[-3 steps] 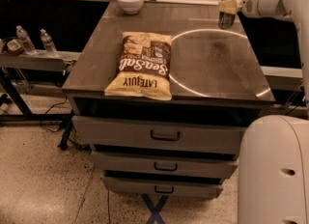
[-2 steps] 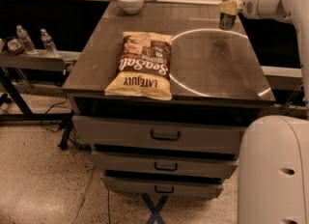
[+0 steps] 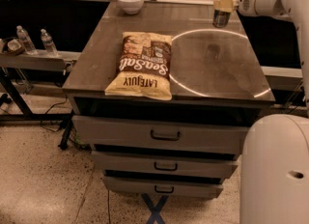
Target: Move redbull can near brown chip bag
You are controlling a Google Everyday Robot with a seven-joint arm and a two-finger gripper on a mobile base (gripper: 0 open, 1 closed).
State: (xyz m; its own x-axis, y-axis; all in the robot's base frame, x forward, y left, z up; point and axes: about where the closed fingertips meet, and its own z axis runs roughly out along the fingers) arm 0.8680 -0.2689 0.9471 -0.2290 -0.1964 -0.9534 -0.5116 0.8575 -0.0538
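One back-right pincer (image 3: 223, 7) seemingly grips can (image 3: 221, 19).

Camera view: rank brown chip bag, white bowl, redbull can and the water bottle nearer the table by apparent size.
1. brown chip bag, clearly largest.
2. white bowl and redbull can, in the gripper at the far right of the table: too alike to rank.
3. water bottle, slimmest, narrowly smallest.

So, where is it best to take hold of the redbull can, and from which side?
Grip the redbull can on its round side wall near the top, coming from the right. It is upright and slim, so fingers span it; the gripper holds it there, above the table, at its far right part.
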